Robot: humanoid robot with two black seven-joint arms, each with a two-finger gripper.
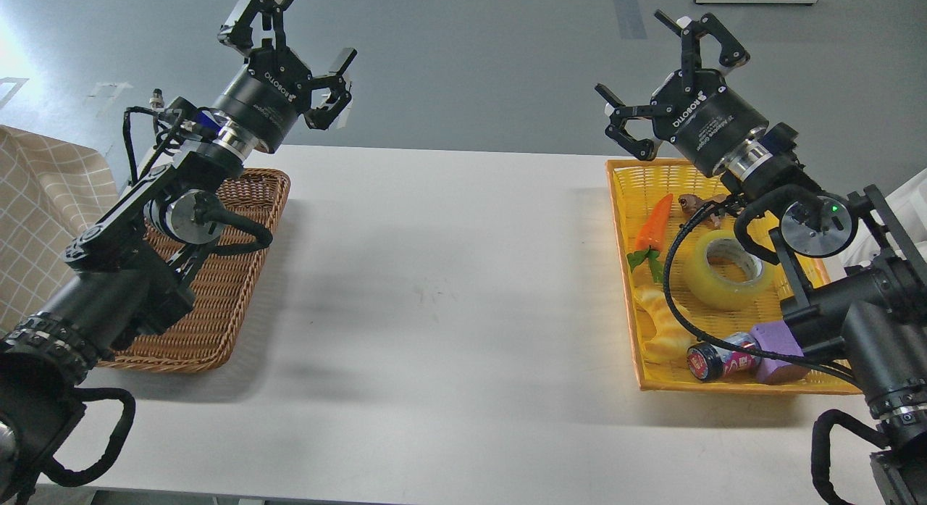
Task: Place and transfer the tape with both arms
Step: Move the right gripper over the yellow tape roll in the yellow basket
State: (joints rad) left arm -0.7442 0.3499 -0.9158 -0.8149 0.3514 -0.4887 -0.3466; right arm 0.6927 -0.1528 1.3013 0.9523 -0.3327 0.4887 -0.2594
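**Start Posture: Tape in Yellow Basket, Both Grippers Empty**

While the tape (726, 269) lies flat in the yellow basket (621, 222) at 3 o'clock on the table (434, 288), both arms are raised above the far edge, apparently to leave clearance for a descent. Left gripper (293, 52), at 10 o'clock above the brown wicker basket (210, 324): fingers spread wide, holding nothing. Right gripper (670, 74), at 2 o'clock: likewise splayed, empty, well apart from the tape. A carrot toy (654, 222) lies beside the roll.
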